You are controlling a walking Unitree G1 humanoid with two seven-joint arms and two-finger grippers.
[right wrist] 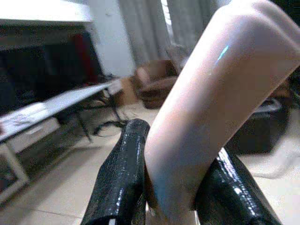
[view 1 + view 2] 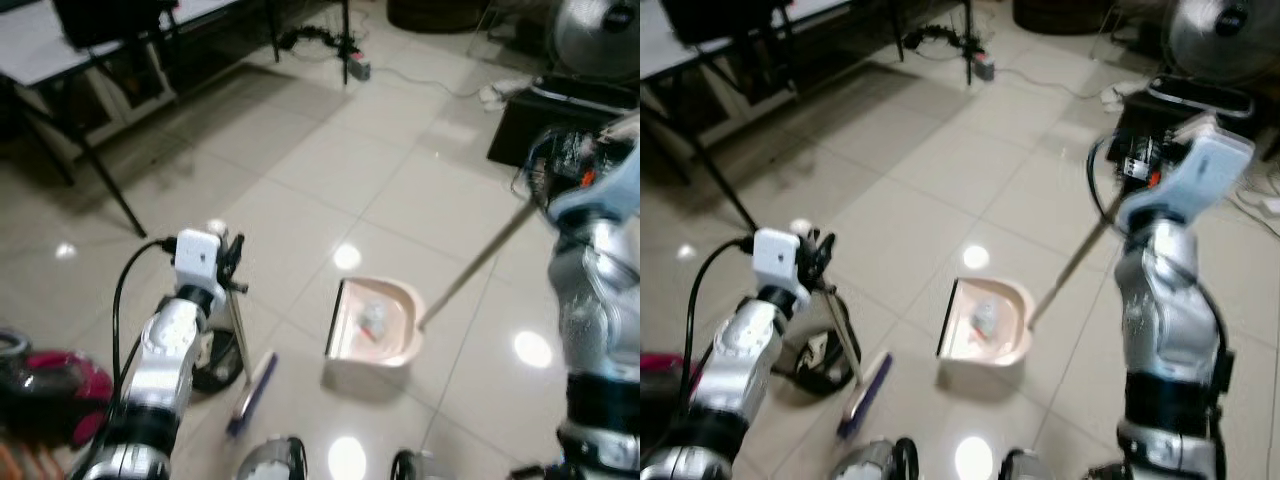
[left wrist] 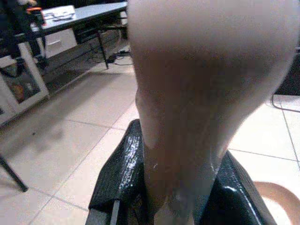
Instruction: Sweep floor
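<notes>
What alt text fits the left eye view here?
On a tiled floor, the left gripper holds a short broom and the right gripper a long-handled dustpan containing swept debris.

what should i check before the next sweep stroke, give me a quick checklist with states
1. Left gripper shut on the broom handle: ok, the left wrist view shows the fingers clamping it.
2. Right gripper shut on the dustpan handle: ok.
3. Dustpan resting on the floor: not ok, it is held up off the floor.
4. Swept debris inside the pan: ok.
5. Broom head lined up with the pan mouth: not ok, it lies off to the robot's left.
6. More debris left on the tiles: cannot tell.
</notes>
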